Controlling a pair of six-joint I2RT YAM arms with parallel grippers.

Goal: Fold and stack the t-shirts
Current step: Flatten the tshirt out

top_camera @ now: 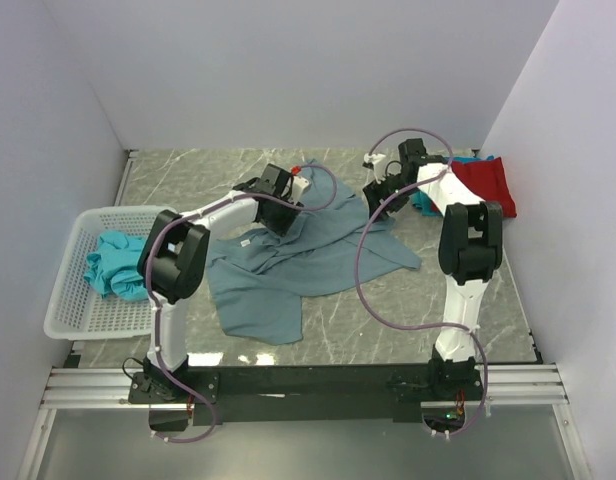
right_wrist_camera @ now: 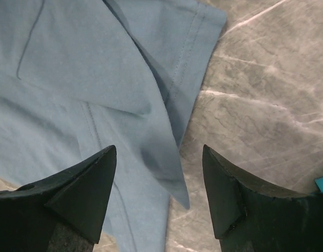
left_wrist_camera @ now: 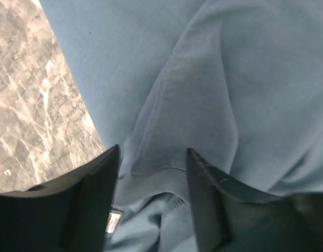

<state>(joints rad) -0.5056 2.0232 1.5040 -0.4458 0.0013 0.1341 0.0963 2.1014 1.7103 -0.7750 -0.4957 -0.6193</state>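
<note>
The blue-grey t-shirt [top_camera: 298,265] is lying crumpled and unfolded across the middle of the marble table [top_camera: 468,290], spreading from the upper centre of the top view toward the lower left. The left gripper [left_wrist_camera: 152,194] is being held low over the shirt's upper left part. Its jaws are being held moderately apart, with a raised fold of fabric lying between the 2 fingers and not visibly pinched. The right gripper [right_wrist_camera: 159,194] is being held over the shirt's upper right edge, jaws standing wide and gripping nothing. In its wrist view a hemmed sleeve edge is lying below the gap, with bare marble at the right. The red t-shirt [top_camera: 488,180] is lying at the upper right of the top view, with a teal t-shirt [top_camera: 425,203] just beside it. A 2nd teal t-shirt [top_camera: 113,265] is lying bunched inside the white basket [top_camera: 63,300] at the left of the frame
</note>
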